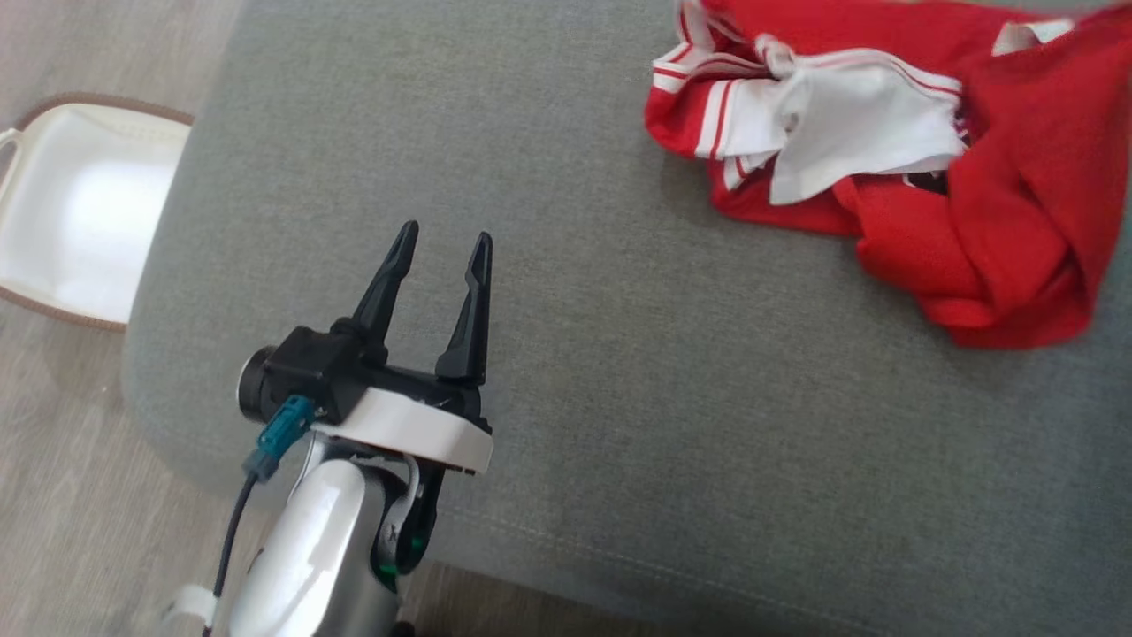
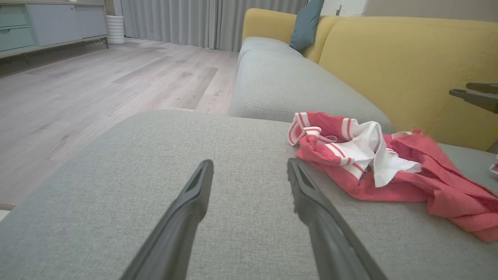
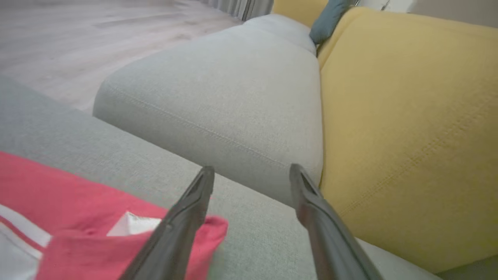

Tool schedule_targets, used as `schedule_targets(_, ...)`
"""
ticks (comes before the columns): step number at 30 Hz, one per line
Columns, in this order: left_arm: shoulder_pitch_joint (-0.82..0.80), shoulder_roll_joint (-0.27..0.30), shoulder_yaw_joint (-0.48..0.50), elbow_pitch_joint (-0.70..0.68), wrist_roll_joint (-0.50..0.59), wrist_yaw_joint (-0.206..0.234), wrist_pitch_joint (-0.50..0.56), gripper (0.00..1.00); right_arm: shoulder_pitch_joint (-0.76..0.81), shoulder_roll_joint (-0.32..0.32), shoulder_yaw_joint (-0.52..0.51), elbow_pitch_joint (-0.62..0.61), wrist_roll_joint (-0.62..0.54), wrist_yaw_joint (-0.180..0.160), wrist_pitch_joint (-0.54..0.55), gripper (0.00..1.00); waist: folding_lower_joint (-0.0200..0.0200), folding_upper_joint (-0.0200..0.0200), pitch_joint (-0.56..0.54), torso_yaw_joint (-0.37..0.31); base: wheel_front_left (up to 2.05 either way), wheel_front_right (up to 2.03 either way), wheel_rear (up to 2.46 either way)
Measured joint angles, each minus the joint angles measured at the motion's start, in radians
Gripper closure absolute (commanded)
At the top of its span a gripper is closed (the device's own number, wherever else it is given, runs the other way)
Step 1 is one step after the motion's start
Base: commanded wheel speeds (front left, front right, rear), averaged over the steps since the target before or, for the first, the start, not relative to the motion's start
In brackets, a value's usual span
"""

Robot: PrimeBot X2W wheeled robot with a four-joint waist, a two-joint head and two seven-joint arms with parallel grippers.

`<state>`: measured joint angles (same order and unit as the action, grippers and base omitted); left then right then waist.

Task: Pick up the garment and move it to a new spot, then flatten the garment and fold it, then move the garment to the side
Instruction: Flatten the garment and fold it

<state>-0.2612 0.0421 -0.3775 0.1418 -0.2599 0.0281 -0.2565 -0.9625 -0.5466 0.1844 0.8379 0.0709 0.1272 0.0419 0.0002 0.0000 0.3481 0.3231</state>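
The red and white garment (image 1: pixel 1017 177) runs off the head view's top and right edges. In the right wrist view its blurred corner lies partly behind one finger (image 3: pixel 186 214) of the right gripper (image 3: pixel 251 168). The head view's left edge cuts off a white container (image 1: pixel 80 212) on the floor.

1. A grey seat cushion (image 1: pixel 619 398) spans the foreground, backed by yellow sofa upholstery (image 2: pixel 397 66).
2. A teal pillow (image 2: pixel 305 25) leans against it.
3. A white container (image 1: pixel 80 212) (brown-rimmed) sits on the wood-look floor (image 2: pixel 97 85) beside the cushion.
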Motion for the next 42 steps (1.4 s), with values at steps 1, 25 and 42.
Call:
schedule_targets(1,-0.002,0.000,0.001,0.001,0.000,0.000,0.000,0.00,-0.003,0.012,-0.004,0.010,-0.014,0.000,-0.027,0.00,0.0000,0.0000,0.000,-0.006,0.00,0.00,0.00)
schedule_targets(25,0.038,0.000,0.097,0.010,0.048,-0.020,0.000,0.00,0.567,0.434,-0.002,-0.411,-0.045,0.000,-0.290,0.00,-0.0003,0.0000,-0.159,-0.231,0.00,0.00,0.00)
schedule_targets(42,0.037,0.000,0.053,0.008,0.017,-0.013,0.000,0.00,0.562,0.423,0.125,-0.465,-0.139,0.000,-0.138,0.00,-0.0003,0.0000,-0.120,-0.129,0.00,0.00,0.00)
